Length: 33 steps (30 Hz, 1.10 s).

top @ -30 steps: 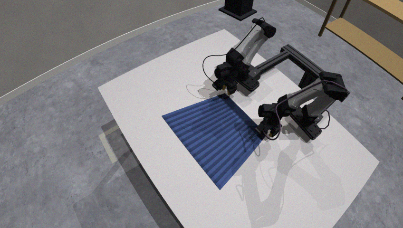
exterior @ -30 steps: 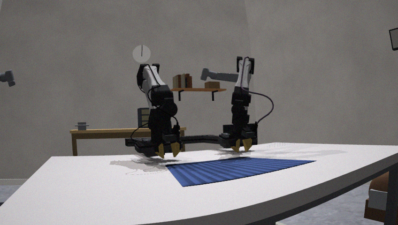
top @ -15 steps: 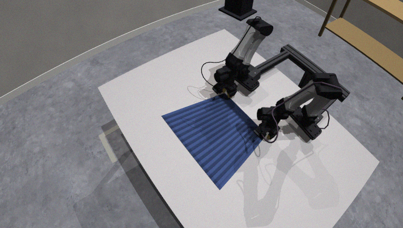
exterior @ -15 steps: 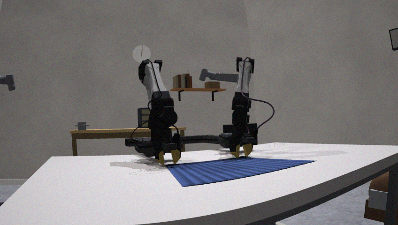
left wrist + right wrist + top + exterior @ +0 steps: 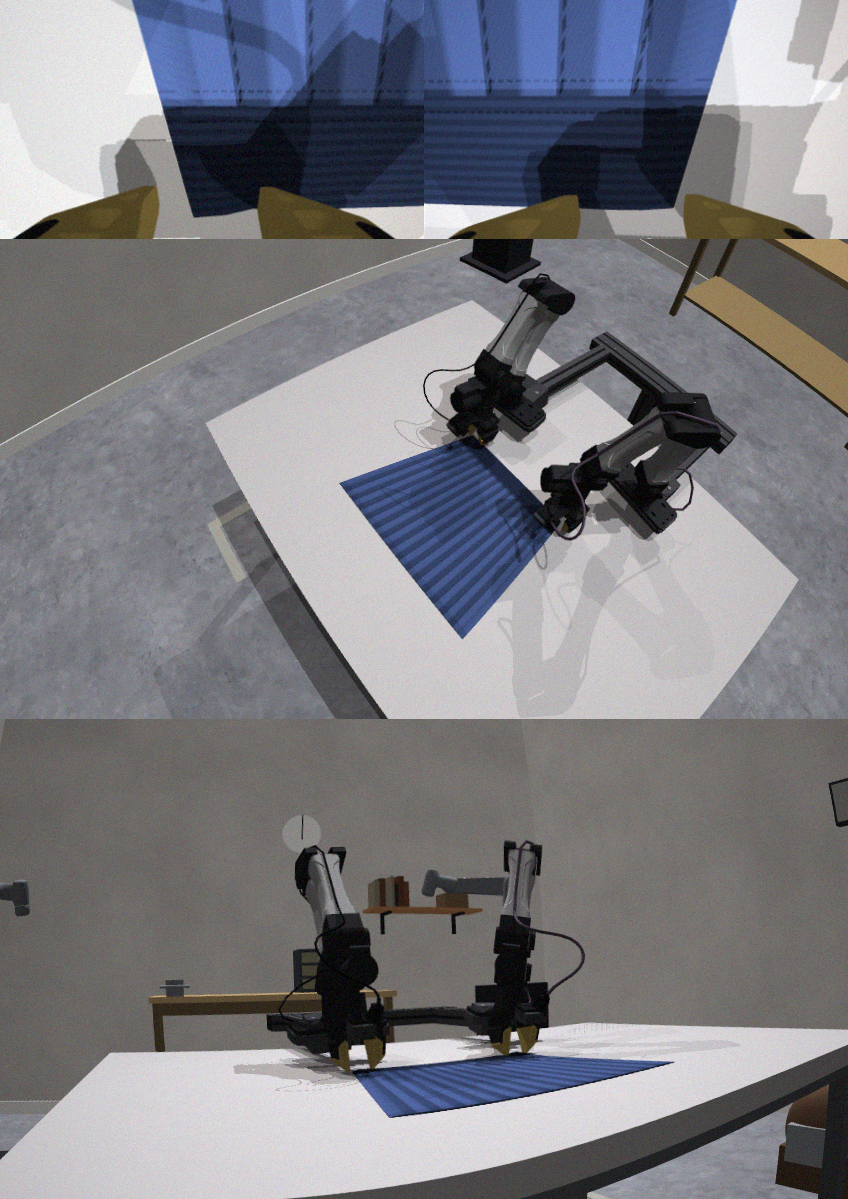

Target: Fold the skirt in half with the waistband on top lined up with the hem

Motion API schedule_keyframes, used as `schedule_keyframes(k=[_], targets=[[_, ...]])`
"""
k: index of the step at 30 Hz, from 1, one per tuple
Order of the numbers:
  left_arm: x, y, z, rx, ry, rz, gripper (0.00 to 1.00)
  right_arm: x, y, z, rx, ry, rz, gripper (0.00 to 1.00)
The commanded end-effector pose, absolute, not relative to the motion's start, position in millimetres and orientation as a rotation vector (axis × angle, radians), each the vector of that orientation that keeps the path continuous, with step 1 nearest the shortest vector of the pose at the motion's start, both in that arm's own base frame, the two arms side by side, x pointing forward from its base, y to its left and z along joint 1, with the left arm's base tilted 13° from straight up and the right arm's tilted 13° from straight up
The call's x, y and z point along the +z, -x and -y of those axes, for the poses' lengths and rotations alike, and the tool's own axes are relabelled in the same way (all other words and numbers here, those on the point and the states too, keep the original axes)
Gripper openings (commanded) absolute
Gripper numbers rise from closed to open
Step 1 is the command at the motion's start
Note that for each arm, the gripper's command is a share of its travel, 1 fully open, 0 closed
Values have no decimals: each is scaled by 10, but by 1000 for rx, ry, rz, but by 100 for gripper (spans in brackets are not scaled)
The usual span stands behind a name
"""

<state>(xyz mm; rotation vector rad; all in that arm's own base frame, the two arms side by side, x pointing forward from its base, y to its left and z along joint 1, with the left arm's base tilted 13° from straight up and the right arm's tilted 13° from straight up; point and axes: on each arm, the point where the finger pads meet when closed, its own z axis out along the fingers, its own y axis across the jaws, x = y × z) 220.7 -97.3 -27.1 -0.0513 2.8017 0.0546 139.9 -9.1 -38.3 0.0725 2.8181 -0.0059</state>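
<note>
The blue pleated skirt (image 5: 428, 524) (image 5: 505, 1081) (image 5: 269, 55) (image 5: 538, 40) lies flat and unfolded, its dark waistband (image 5: 512, 478) (image 5: 224, 164) (image 5: 474, 149) towards the arm bases and its wider hem (image 5: 411, 563) on the far side. My left gripper (image 5: 552, 525) (image 5: 516, 1053) (image 5: 208, 196) is partly open and low at one waistband corner, with one finger beside the skirt and the other by the waistband edge. My right gripper (image 5: 476, 440) (image 5: 360, 1069) (image 5: 631, 205) is partly open and low at the other waistband corner. Neither holds cloth. Exact fingertip height is unclear.
The white table (image 5: 285, 435) (image 5: 178, 1135) extends past the hem and both skirt sides. A dark frame (image 5: 648, 366) joins the two arm bases behind the grippers. Cables loop beside both arms. Shelves and a bench stand away from the table.
</note>
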Motion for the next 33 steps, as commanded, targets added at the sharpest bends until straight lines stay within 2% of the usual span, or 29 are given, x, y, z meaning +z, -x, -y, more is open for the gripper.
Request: schedule_keyframes(k=[1, 33], targets=[[-285, -2355, 1036, 17, 54, -2753, 48, -410, -1530, 94, -2, -53, -2766, 48], [-330, -2324, 1012, 23, 54, -2762, 48, -428, -1534, 92, -1, -51, -2766, 48]])
